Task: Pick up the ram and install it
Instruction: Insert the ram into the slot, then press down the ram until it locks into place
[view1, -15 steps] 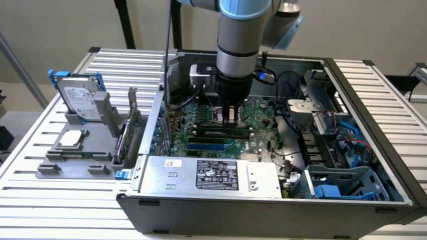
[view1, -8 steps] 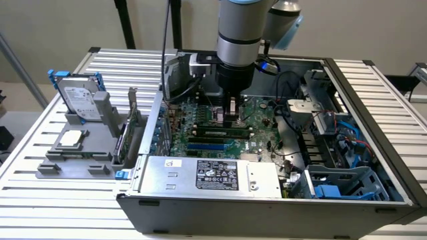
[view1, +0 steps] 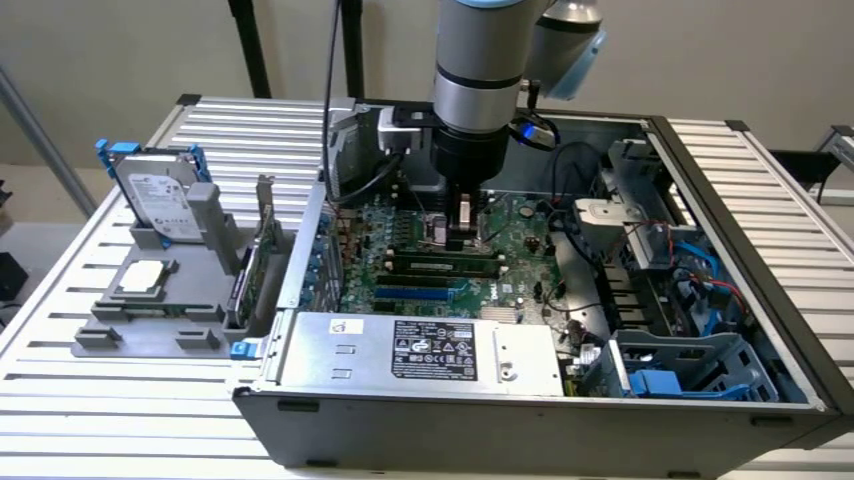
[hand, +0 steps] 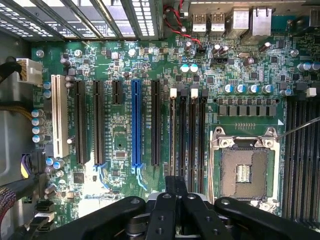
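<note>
A pale wall stands behind a ribbed metal tabletop (view1: 80, 350) that carries an open computer case (view1: 534, 420), lying on its side with its green motherboard (view1: 400, 285) facing up. In the exterior view the robot arm (view1: 478, 70) comes straight down into the case, and its gripper (view1: 462, 236) is low over the motherboard, at the memory slots (hand: 187, 140) beside the bare processor socket (hand: 243, 167). The jaws are shut, drawn together as far as they go, and their black fingers (hand: 175, 187) sit over the near end of those slots in the wrist view. The ram (view1: 447, 266) appears as a long thin green stick with dark chips lying along the slots on the motherboard, just below the gripper in the exterior view; whether the jaws touch it cannot be told. A blue expansion slot (hand: 135, 125) runs parallel to several black ones further from the socket. Nearer the camera than the motherboard, a grey power supply (view1: 414, 350) with a black label lies inside the case. Outside the case, on the exterior view's left, a grey holder (view1: 154, 300) on the tabletop carries a hard drive (view1: 154, 200) standing upright in a blue frame, a processor (view1: 143, 278) lying flat, and a green expansion card (view1: 254, 270) on edge.
</note>
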